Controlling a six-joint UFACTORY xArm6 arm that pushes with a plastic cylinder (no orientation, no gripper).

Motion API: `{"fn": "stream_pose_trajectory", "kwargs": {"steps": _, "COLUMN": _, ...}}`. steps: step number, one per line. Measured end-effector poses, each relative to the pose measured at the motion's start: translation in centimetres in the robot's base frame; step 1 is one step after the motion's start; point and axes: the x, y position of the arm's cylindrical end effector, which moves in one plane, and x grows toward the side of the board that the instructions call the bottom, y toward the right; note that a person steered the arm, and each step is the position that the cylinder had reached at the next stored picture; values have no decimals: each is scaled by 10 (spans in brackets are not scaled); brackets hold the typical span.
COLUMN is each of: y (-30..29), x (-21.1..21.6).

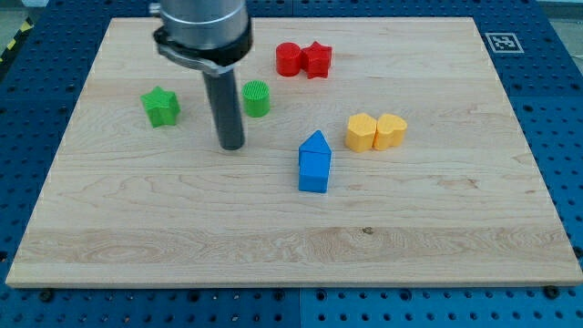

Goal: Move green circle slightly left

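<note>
Nearest the view's bottom there is only the pale wooden table (pixel 273 246), lying on a blue perforated surface (pixel 565 137).

Taking the green circle (pixel 257 98) as the landmark: it stands upright in the upper middle of the table, a short ribbed cylinder.

Closest to the viewer among the blocks is a pair of blue blocks (pixel 315 162), below and to the view's right of the green circle, one with a pointed top pressed against a squarer one.

Further up, well to the right of the circle and slightly lower, two yellow blocks (pixel 375 132) touch side by side.

The tool is a plain dark rod with nothing to open or close and grips nothing; its tip (pixel 231 147) rests on the table just left of the circle and a little below it, apart from it.

Left of the circle, beyond the rod, sits a green star (pixel 161 106).

Farthest, above and right of the circle, a red cylinder (pixel 289 58) touches a red star (pixel 316 59).

A printed marker (pixel 501 42) sits at the table's top right corner.
</note>
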Motion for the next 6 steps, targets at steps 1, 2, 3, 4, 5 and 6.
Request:
{"fn": "stream_pose_trajectory", "kwargs": {"steps": 1, "y": 15, "x": -6}}
{"fn": "stream_pose_trajectory", "kwargs": {"steps": 2, "y": 36, "x": -19}}
{"fn": "stream_pose_trajectory", "kwargs": {"steps": 3, "y": 60, "x": -25}}
{"fn": "stream_pose_trajectory", "kwargs": {"steps": 4, "y": 62, "x": -46}}
{"fn": "stream_pose_trajectory", "kwargs": {"steps": 5, "y": 62, "x": -76}}
{"fn": "stream_pose_trajectory", "kwargs": {"steps": 6, "y": 24, "x": -71}}
